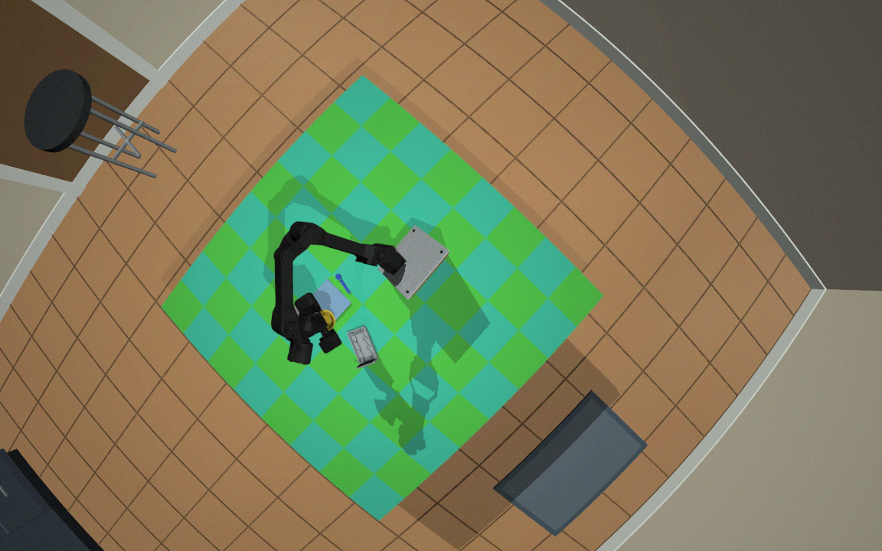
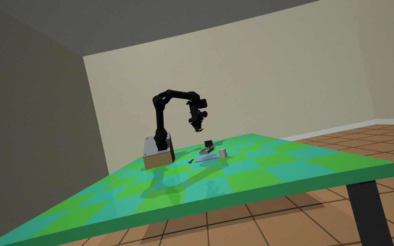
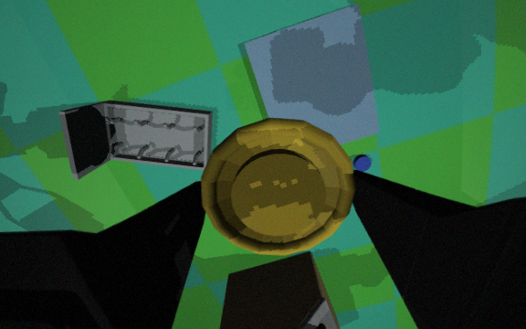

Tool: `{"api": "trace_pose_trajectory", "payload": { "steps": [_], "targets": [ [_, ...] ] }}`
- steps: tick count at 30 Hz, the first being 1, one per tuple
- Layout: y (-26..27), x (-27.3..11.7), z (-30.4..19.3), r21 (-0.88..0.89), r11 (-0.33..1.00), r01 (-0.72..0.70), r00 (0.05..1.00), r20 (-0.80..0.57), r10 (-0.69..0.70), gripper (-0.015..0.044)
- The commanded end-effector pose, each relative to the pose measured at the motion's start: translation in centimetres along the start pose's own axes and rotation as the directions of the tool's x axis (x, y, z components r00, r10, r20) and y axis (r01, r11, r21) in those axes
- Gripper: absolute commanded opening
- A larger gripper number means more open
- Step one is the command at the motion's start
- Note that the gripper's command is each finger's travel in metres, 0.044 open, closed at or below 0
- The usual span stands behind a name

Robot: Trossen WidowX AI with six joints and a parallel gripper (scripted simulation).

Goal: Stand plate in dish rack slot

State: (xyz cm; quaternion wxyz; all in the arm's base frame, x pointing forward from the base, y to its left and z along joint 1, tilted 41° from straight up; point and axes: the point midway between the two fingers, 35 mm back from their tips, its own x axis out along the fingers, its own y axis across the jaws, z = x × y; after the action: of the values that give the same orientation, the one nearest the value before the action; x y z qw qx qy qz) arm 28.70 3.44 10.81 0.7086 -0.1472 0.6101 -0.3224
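The yellow round plate (image 1: 328,319) (image 2: 200,129) (image 3: 278,196) is in the air, roughly level, high above the table. My gripper (image 2: 198,130) (image 3: 277,184) is shut on it, one dark finger at each side of the rim. The grey dish rack (image 1: 362,342) (image 2: 202,152) (image 3: 163,164) stands on the table with rows of short prongs inside and a dark panel rising at one end. In the wrist view it lies left of the plate, well below it. The rack's slots show no plate. Part of the plate is hidden by the arm in the top view.
A flat blue-grey board (image 1: 338,298) (image 2: 206,158) (image 3: 368,110) lies near the rack. A small blue utensil (image 1: 342,282) (image 2: 190,161) (image 3: 362,163) lies beside it. A grey cup (image 2: 222,153) stands by the board's other end. The arm's box base (image 1: 425,253) (image 2: 158,161) is left of the utensil in the exterior view.
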Motion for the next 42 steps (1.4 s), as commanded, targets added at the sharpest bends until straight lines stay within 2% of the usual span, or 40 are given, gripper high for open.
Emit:
{"api": "trace_pose_trajectory", "payload": {
  "steps": [1, 4, 9, 17, 30, 42],
  "targets": [
    [2.5, 0.2, -2.0, 0.114, 0.993, 0.007, 1.000, -0.008, -0.006, 0.0000],
    [3.8, 0.3, -3.3, 0.189, 0.982, 0.011, 1.000, -0.007, -0.010, 0.0000],
    [3.9, 0.3, -3.4, 0.195, 0.981, 0.012, 1.000, -0.007, -0.011, 0.0000],
    [4.4, 2.3, -3.9, 0.080, 0.996, -0.050, 0.993, -0.107, 0.059, 0.0000],
    [5.4, 5.8, -4.7, -0.119, 0.957, -0.263, 0.938, -0.265, 0.225, 0.0000],
    [6.2, 8.4, -5.1, -0.260, 0.829, -0.495, 0.848, -0.351, 0.397, 0.0000]
  ]
}}
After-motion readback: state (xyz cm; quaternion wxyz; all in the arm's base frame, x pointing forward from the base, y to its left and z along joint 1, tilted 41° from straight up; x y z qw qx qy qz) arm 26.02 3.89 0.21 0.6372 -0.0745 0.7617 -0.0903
